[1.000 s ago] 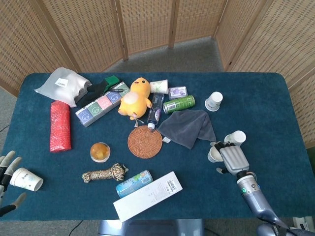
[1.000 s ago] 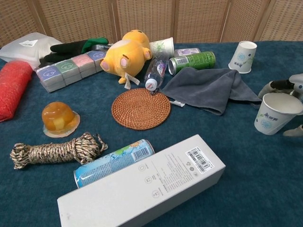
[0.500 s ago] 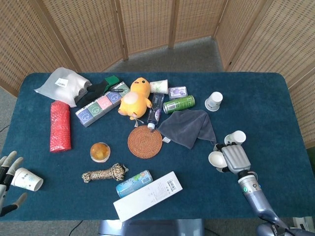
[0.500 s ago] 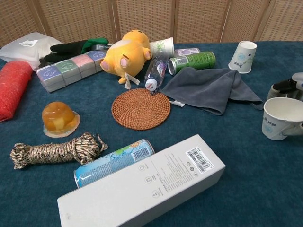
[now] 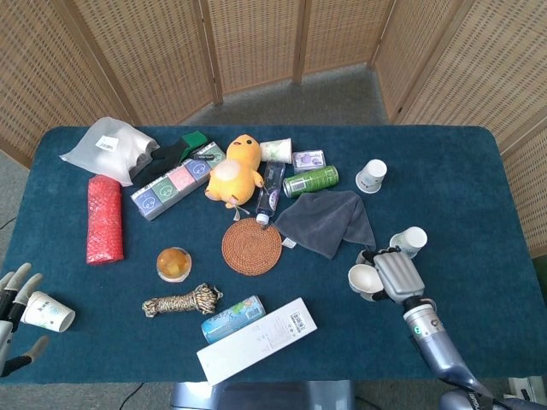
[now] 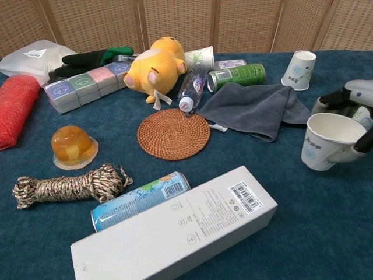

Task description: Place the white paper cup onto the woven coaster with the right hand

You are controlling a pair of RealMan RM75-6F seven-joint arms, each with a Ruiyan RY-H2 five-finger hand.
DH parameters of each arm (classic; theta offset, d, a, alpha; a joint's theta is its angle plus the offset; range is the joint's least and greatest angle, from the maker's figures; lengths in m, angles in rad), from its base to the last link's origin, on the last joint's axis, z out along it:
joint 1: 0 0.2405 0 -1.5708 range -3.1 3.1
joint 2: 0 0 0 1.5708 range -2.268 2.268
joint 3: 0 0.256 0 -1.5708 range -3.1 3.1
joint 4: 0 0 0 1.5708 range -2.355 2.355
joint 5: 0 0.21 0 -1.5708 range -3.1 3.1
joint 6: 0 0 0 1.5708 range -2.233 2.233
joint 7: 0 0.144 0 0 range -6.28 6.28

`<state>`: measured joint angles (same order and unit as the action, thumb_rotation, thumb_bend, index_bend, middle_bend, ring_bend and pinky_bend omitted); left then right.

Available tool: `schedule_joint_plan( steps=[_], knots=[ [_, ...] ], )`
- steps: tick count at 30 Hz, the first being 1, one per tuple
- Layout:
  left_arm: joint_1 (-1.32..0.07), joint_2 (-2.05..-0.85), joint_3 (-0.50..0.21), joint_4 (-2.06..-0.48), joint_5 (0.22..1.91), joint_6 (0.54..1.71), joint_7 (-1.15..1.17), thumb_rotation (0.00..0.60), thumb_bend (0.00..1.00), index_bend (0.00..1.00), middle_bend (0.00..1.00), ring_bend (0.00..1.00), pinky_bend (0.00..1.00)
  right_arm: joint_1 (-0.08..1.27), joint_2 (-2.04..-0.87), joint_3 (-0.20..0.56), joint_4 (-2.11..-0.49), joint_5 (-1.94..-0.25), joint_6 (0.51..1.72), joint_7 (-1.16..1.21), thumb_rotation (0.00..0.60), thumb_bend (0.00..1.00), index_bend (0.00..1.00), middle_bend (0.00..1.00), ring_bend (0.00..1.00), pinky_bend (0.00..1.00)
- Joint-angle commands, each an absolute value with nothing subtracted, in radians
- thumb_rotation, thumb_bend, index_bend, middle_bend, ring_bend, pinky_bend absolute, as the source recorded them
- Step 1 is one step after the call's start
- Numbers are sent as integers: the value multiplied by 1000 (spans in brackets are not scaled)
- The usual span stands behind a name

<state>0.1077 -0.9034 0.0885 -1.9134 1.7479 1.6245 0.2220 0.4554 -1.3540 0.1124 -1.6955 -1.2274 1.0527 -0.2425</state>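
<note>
My right hand (image 5: 395, 275) (image 6: 352, 125) grips a white paper cup (image 5: 363, 279) (image 6: 323, 140), lifted off the table and held about upright with its mouth up. The round woven coaster (image 5: 251, 246) (image 6: 173, 133) lies flat mid-table, well to the left of the cup, with nothing on it. My left hand (image 5: 12, 303) shows at the lower left edge of the head view with its fingers spread beside another paper cup (image 5: 45, 311); whether it holds that cup is unclear.
A grey cloth (image 5: 328, 220) (image 6: 257, 108) lies between the coaster and my right hand. Two more paper cups (image 5: 371, 176) (image 5: 411, 240) stand to the right. A white box (image 6: 176, 228), blue can (image 6: 139, 199), rope bundle (image 6: 67, 184), yellow plush (image 6: 154, 65), water bottle (image 6: 190, 91) and green can (image 6: 236, 76) surround the coaster.
My right hand has lifted the cup and carried it left toward the coaster, keeping it about upright. The left hand has barely moved.
</note>
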Motion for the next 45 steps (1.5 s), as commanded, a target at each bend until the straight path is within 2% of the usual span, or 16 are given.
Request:
schedule_joint_plan(
  steps=[1, 10, 18, 30, 45],
  knots=[
    [108, -904, 89, -1914, 1747, 1625, 223, 600, 274, 0, 0, 0, 0, 500, -1343, 155, -1753, -1171, 1010, -257, 600, 145, 392, 516, 448, 368],
    [108, -901, 91, -1916, 1749, 1626, 216, 600, 274, 0, 0, 0, 0, 632, -1416, 230, -1820, -1040, 992, -445, 600, 144, 393, 517, 448, 368],
    [110, -893, 90, -1914, 1742, 1633, 195, 600, 274, 0, 0, 0, 0, 764, -1536, 287, -1813, -907, 1011, -581, 600, 149, 393, 518, 448, 368],
    [113, -884, 95, -1915, 1744, 1636, 178, 600, 274, 0, 0, 0, 0, 942, -1758, 355, -1609, -790, 1035, -663, 600, 156, 400, 526, 449, 368],
    [115, -879, 92, -1930, 1741, 1643, 176, 600, 275, 0, 0, 0, 0, 1047, -1853, 383, -1417, -710, 999, -659, 600, 180, 401, 530, 448, 368]
  ],
)
